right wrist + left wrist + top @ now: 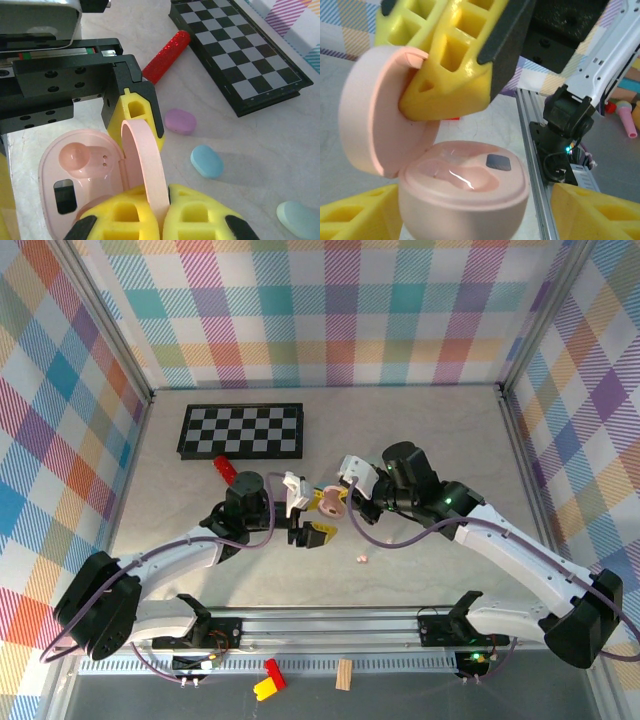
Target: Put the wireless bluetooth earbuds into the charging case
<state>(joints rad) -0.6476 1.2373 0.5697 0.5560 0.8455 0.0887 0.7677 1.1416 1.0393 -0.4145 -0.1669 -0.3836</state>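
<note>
The top view is taking in the whole table (430,440). The chessboard (242,430) is lying at upper left and both arms are meeting at the middle. Two tiny pink earbuds are sitting on the bare surface, below and right of the grippers.

The right wrist view is looking under the arms towards the board. It is catching a red glitter stick (165,56) at the top. Three pastel ovals are lying on the table in the right half of that frame: a mint pebble (300,220), a blue pebble (206,161) and a purple pebble (180,121).

The left wrist view is peering from close up into the open charging case (465,190), whose lid (370,115) is standing up at the left.

The case is sitting between the two grippers at the centre, and the earbuds are lying apart from both of them. The right gripper (160,196) is pinching the upright lid, its yellow fingers closed right down on the edge. The left gripper (475,212) is standing open, its fingers (595,210) spread to either side of the case's base. The finger at lower right is clearly off the case. I cannot tell whether the lower-left finger is touching it.
</note>
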